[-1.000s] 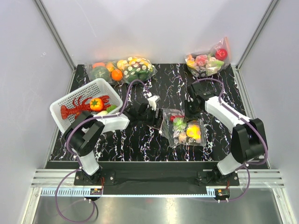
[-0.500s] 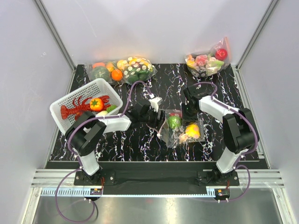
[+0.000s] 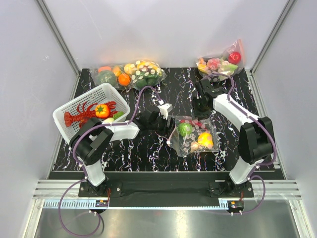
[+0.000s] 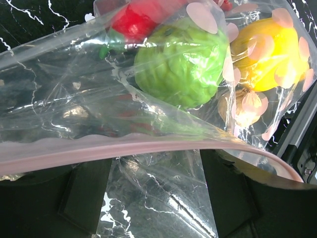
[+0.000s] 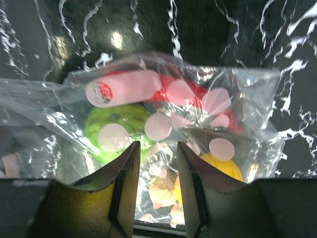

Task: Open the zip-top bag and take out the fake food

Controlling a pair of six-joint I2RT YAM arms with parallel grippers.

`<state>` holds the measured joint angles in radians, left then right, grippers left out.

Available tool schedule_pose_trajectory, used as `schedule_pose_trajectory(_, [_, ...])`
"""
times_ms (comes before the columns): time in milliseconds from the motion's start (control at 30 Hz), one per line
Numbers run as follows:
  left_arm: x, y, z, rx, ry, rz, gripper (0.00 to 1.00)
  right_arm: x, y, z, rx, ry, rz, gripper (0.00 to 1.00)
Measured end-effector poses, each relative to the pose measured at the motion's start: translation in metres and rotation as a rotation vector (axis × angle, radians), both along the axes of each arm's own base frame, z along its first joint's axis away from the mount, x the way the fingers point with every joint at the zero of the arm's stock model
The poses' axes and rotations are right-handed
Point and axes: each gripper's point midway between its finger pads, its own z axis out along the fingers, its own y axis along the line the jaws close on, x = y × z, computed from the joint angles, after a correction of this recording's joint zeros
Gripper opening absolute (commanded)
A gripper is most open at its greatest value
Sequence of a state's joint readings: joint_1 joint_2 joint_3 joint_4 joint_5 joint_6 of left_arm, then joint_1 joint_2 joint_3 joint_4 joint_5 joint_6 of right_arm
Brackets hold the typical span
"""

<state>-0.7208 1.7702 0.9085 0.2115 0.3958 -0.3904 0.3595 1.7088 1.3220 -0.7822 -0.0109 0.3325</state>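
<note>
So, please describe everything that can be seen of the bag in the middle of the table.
The bag is clear, floppy, crinkled plastic with pale dots and a pink zip strip along one edge. It lies on the table, bulging around a green fruit, a yellow fruit, a red piece and a tan piece. Its zip edge is at the left gripper, with film between the jaws; whether they pinch it I cannot tell.

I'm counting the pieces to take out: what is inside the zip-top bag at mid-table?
Through the zip-top bag a green fruit, a yellow fruit, a red piece and a tan piece show. Anything under them is covered.
</note>
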Motion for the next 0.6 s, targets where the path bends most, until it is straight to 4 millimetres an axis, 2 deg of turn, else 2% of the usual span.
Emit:
schedule_pose_trajectory(67, [0.000,0.000,0.000,0.000,-0.001,-0.001,0.75,0.005,0.002,0.002,0.001,-0.009,0.004,0.41])
schedule_pose_trajectory(167, [0.000,0.000,0.000,0.000,-0.002,-0.001,0.76,0.009,0.004,-0.010,-0.005,0.015,0.013,0.39])
schedule_pose_trajectory(333, [0.003,-0.003,0.003,-0.004,-0.005,-0.003,0.76,0.000,0.008,-0.032,0.009,0.089,0.026,0.38])
schedule_pose_trajectory(600, [0.004,-0.008,0.001,-0.010,0.007,-0.019,0.76,-0.011,0.024,-0.040,0.070,0.132,0.045,0.38])
